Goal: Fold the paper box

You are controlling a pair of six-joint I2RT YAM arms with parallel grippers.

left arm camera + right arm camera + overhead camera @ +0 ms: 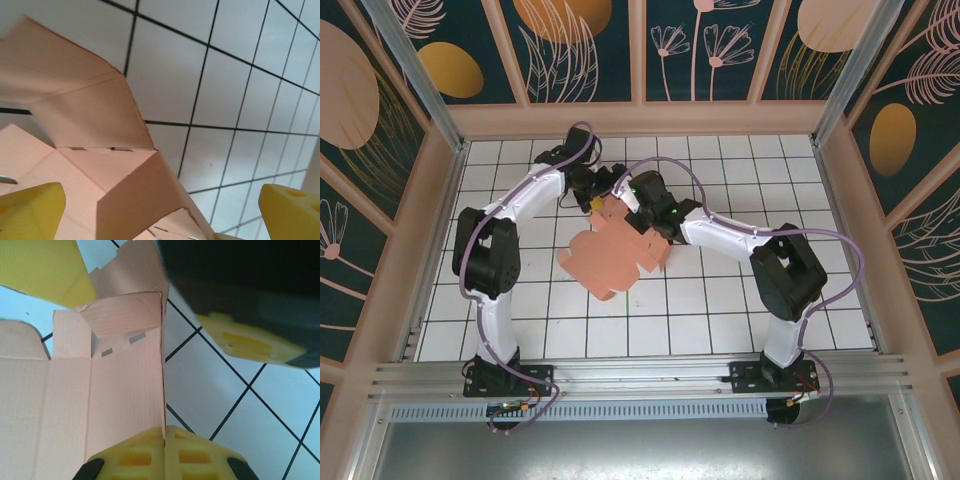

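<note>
White tiled table (720, 300) with a black grid, one pink paper box (615, 258) on it, partly folded: most of the sheet lies flat, and the flaps at its far end are raised.

One box, two arms, two grippers, two yellow fingers on each.

Right gripper (634, 210): in its wrist view the fingers (195, 455) are pressed together at the bottom of the frame, pinching the right edge of the box (100, 405). The sheet spreads left of the pads, with two small slots near a folded-over flap above them.

Left gripper (597, 197): in its own wrist view the gripper (160, 200) is spread wide, one finger (30, 210) bottom left, the other bottom right. A creased panel of the box (85, 115) rises between and to the left of them. No finger is seen touching the card. In the right wrist view the left gripper's yellow fingers (45, 270) sit on either side of the raised flap.

Bare tiles lie to the right of both grippers. Dark flower-print walls (590, 50) with peach frames close in three sides. A metal rail (640, 378) carries both arm bases at the near edge.
</note>
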